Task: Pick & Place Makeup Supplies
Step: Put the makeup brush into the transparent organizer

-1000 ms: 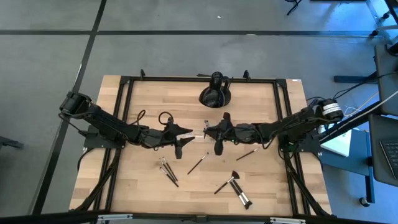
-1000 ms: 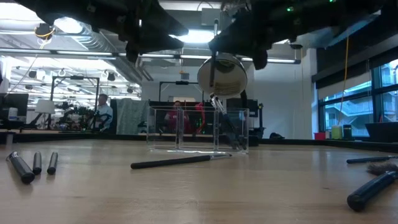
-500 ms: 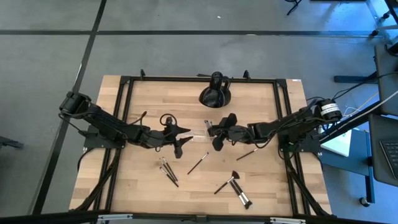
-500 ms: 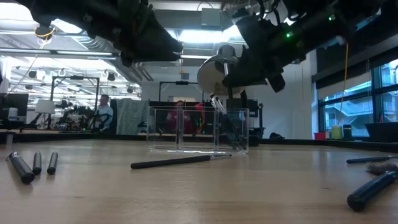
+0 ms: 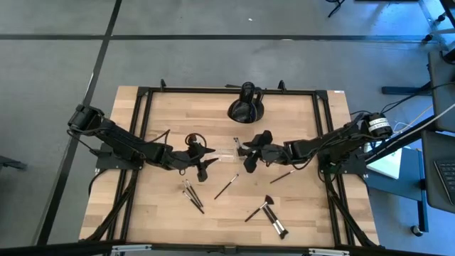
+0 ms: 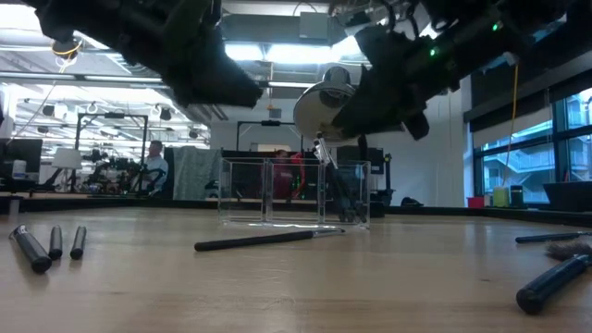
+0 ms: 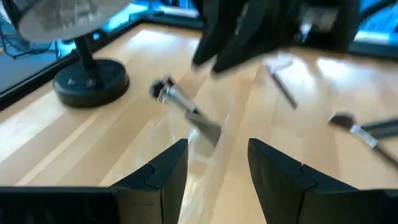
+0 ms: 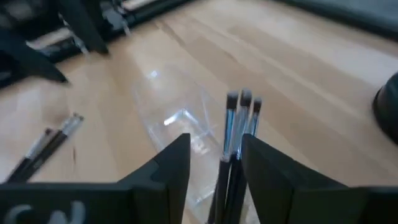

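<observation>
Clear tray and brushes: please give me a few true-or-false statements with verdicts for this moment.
1. Three brushes stand in the clear tray, tips up. True.
2. The left pincer grips a brush. False: its fingers are apart with nothing between them.
3. Every brush is already in the tray. False: several lie on the table, including a loose cluster.
4. In the high view, the tray sits between the two pincers. True: the right pincer is open at the standing brushes, and the left pincer faces it from the other side.
</observation>
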Tool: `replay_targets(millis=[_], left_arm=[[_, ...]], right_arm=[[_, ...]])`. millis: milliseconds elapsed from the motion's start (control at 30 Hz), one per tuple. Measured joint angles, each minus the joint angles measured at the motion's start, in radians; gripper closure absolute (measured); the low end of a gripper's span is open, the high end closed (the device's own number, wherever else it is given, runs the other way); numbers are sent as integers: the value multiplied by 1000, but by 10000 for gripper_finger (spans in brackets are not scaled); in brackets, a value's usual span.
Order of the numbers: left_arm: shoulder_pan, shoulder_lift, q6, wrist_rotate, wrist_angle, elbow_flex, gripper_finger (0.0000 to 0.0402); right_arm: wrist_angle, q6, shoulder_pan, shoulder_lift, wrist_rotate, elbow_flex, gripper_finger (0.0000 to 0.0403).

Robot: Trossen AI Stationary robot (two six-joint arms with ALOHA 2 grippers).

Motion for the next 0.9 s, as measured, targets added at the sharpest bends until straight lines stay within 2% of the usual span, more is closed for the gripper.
replay_targets(millis=[167,267,333,633,767,900], left_arm=[[-1,0,-35,5,-141,0,239],[-1,0,-183,17,-215,0,239],[0,1,-233,58,-248,0,238],[6,1,-178,195,-249,0,254],[6,17,-181,210,-423,60,273],[6,77,-148,157,-552,160,288]], right_arm=[[-38,-13,79,-98,90,0,263],[-64,-12,129,-160,102,0,269],[-66,-14,153,-185,73,0,273],[-73,-16,180,-168,-70,0,286],[-71,-19,180,-161,-60,0,294],[-71,-26,180,-161,-12,0,297]])
